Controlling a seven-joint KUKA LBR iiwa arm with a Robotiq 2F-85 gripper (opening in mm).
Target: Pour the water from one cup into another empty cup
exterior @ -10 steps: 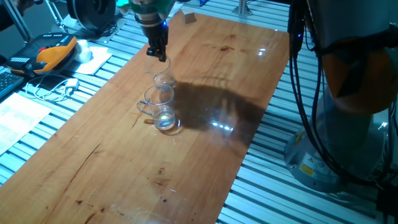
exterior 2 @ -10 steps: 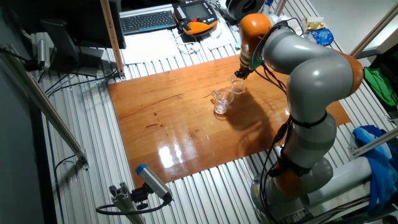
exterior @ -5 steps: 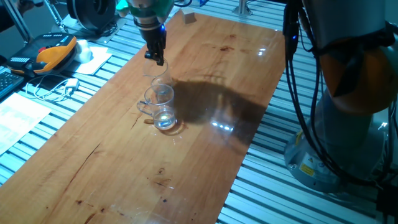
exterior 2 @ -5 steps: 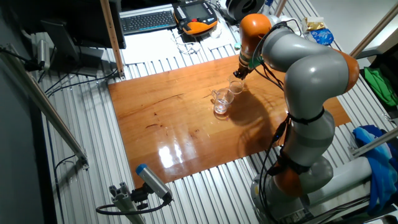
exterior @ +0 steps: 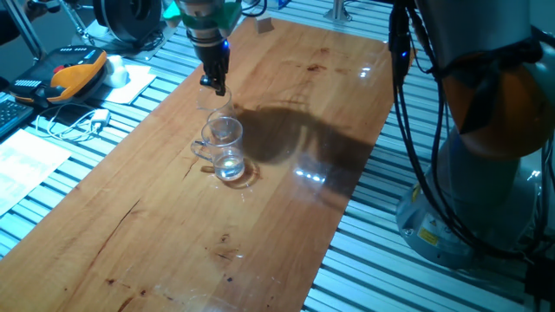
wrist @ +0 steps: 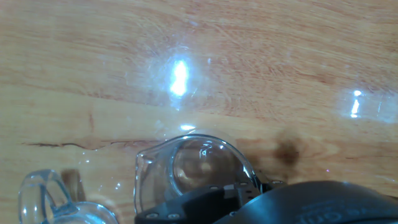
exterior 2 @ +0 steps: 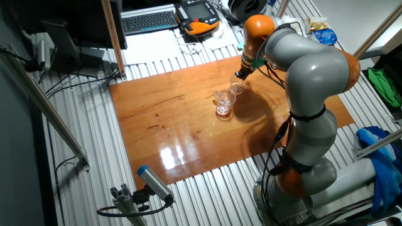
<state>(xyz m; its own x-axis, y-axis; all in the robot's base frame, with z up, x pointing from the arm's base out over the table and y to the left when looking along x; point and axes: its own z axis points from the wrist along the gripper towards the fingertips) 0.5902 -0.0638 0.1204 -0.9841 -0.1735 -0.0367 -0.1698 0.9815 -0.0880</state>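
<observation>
Hand view looks down on the small tumbler (wrist: 189,165), its rim and clear wall filling the lower middle of the picture just in front of the black gripper (wrist: 249,199) body; the fingertips themselves are cut off at the bottom edge. From one fixed view the tumbler (exterior: 217,102) hangs lifted off the wooden table (exterior: 286,113), just above and behind the handled mug (exterior: 224,149), with the gripper (exterior: 217,82) closed on its rim from above. The mug stands upright on the table, handle pointing away from the arm's base, and a little clear water (exterior: 229,166) shows at its thick bottom. Whether any liquid sits in the tumbler cannot be told. The other fixed view shows the tumbler (exterior 2: 237,87) right beside the mug (exterior 2: 223,103), held by the gripper (exterior 2: 242,72) on the grey and orange arm (exterior 2: 301,63). Off the table, well beyond the mug, lie an orange-and-black handheld pendant (exterior: 74,74) and a keyboard (exterior 2: 149,21)
</observation>
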